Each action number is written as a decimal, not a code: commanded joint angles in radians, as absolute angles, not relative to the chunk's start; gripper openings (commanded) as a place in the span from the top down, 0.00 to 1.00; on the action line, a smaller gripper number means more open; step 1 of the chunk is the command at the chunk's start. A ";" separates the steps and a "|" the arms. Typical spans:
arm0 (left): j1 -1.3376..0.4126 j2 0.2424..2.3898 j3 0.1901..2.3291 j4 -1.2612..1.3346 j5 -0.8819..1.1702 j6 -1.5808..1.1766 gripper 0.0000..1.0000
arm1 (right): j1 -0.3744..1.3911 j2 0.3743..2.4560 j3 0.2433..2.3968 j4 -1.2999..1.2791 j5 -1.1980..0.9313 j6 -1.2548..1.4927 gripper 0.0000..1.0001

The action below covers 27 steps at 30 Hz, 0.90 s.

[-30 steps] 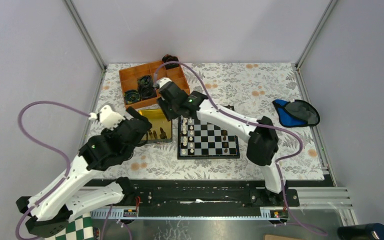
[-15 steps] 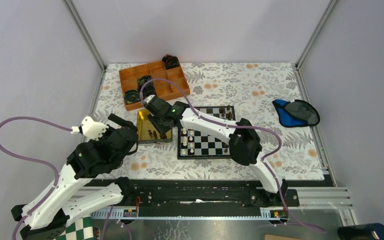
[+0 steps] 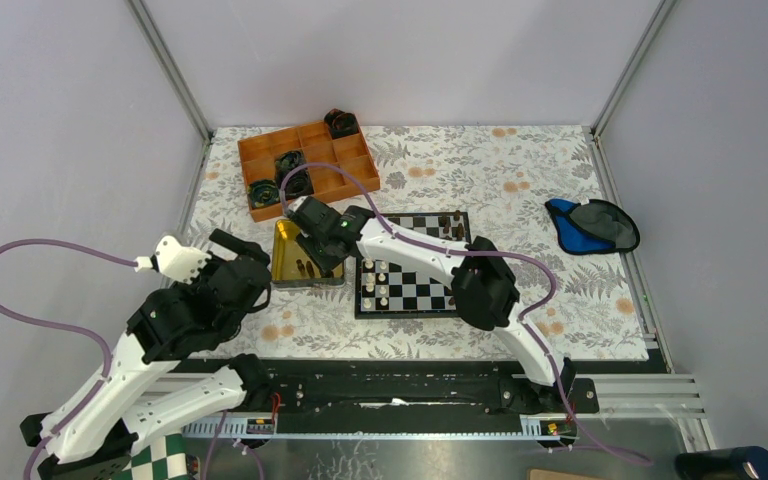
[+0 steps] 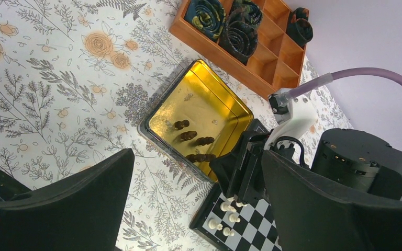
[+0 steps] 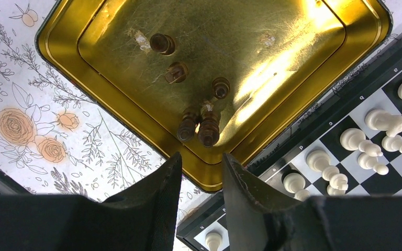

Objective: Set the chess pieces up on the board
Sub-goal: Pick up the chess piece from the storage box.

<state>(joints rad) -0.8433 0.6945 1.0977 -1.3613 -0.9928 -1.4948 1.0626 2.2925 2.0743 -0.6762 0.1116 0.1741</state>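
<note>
right claw [image 5: 201, 170] hangs above the gold tin [image 5: 84, 130], fingers narrowly apart, empty. advise centring on one lone dark piece [image 5: 220, 88], clear of the close pair [image 5: 199, 126], before closing.

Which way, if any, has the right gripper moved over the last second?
Yes. The right gripper moved left and downward in the top view, from beside the orange tray's near edge to above the gold tin.
</note>
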 commanded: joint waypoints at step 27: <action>-0.839 0.710 1.076 -1.295 -1.069 -1.492 0.01 | 1.015 2.353 2.169 -0.674 0.075 0.126 0.64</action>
